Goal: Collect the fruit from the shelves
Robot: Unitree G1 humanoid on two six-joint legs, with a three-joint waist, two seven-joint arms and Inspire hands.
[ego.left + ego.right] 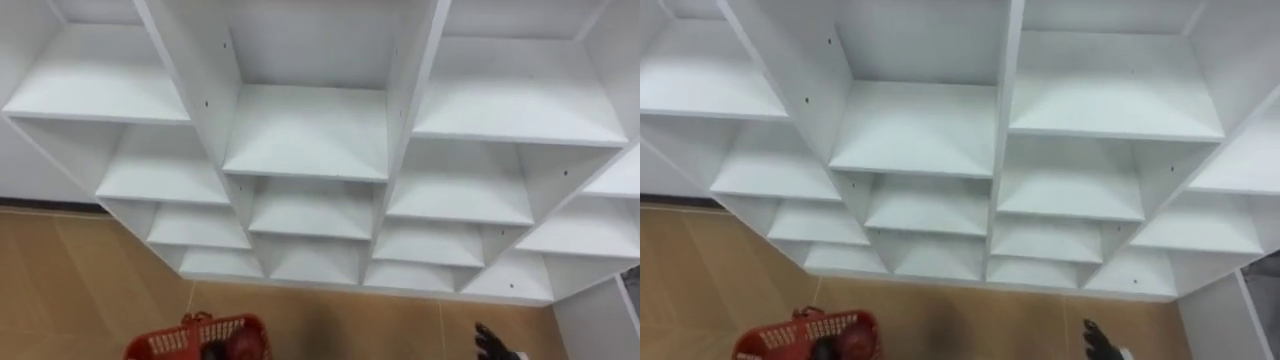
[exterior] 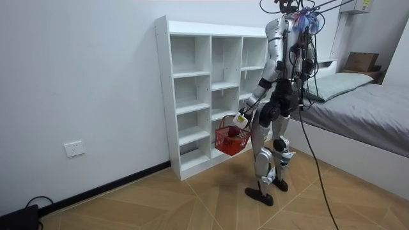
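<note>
Collecting seems done: closet (image 1: 305,130) shelves bare, fruit (image 1: 240,348) in red basket (image 1: 165,342) at 7 o'clock | left robot hand (image 2: 241,119) clamped on handle | right robot hand (image 1: 493,343) open | next: carry off

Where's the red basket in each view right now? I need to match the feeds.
Left eye view: red basket at the bottom edge, left of centre, below the white shelf unit.
Right eye view: red basket at the bottom edge, further left.
Room view: red basket near centre, hanging from the left robot hand.
Shared landmark: the white shelf unit.
</note>
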